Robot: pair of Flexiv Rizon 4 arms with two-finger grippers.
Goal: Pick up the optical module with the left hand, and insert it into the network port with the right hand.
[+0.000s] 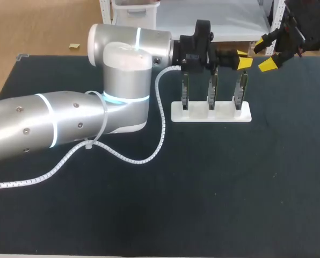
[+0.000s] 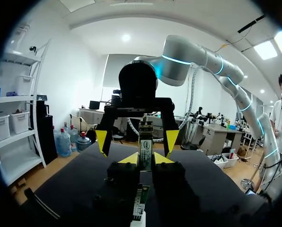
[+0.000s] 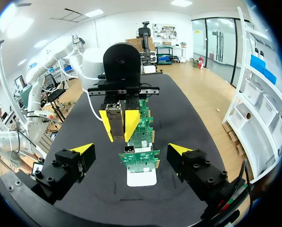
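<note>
Left wrist view: optical module [image 2: 145,138] clamped in left tool [image 2: 145,159]; right tool [image 2: 136,143] apart, ahead.

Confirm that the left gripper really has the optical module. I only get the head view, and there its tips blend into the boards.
Observer: It does. In the right wrist view the left gripper is shut on the optical module, a silvery block between its yellow tips.
Operator: Give me the right gripper's state.
Observer: The right gripper is open. Its fingers are spread wide, one to each side of the nearest circuit board, and they touch nothing.
Operator: Tell me how the two grippers line up.
Observer: In the left wrist view the right gripper faces the module head-on, with one yellow tip on either side of it and clear of it.
</note>
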